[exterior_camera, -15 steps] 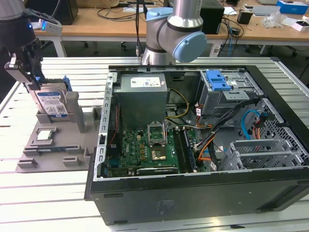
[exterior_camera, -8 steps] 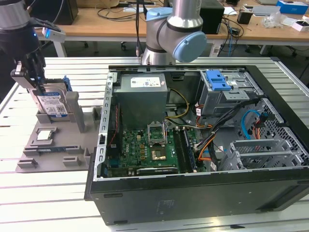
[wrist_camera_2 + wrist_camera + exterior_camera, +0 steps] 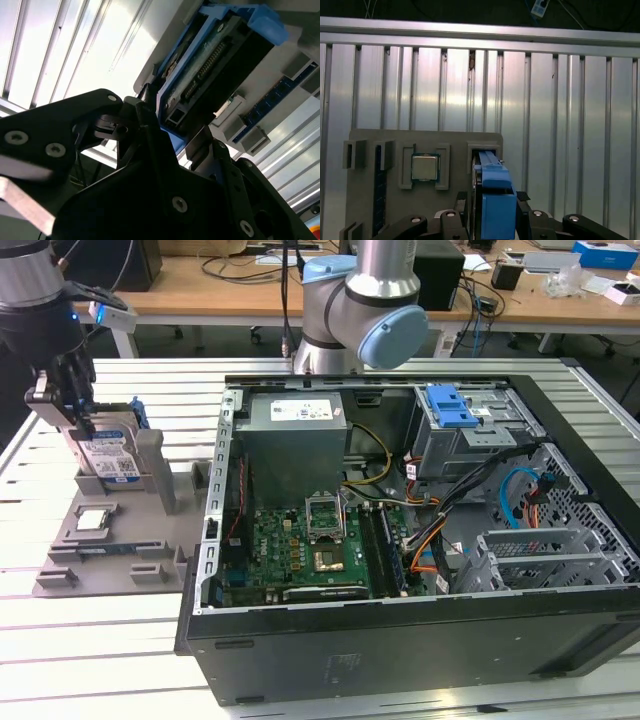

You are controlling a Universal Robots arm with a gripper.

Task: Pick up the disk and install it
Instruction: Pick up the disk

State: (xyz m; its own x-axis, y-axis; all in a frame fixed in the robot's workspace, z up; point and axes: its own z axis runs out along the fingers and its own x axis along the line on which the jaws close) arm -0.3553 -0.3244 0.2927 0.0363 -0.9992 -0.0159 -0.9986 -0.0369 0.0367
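The disk (image 3: 108, 462) stands on edge in a slot of the grey holder tray (image 3: 110, 562) at the exterior view's left, its blue-and-white label facing out and blue rails framing it. My gripper (image 3: 84, 420) comes down on its top edge, and the black fingers (image 3: 462, 212) press both sides of the blue carrier (image 3: 496, 200). In the second wrist view the disk (image 3: 215, 65) shows its connector end between the fingers (image 3: 145, 117). The gripper is shut on the disk, which still rests in the holder (image 3: 420, 141).
A small square CPU chip (image 3: 93, 520) lies in the tray beside the disk. The open computer case (image 3: 400, 650) lies at the exterior view's right, with a grey power supply (image 3: 295, 425), a motherboard (image 3: 310, 550) and a drive cage with a blue latch (image 3: 450, 405). The arm's base (image 3: 345, 310) stands behind the case.
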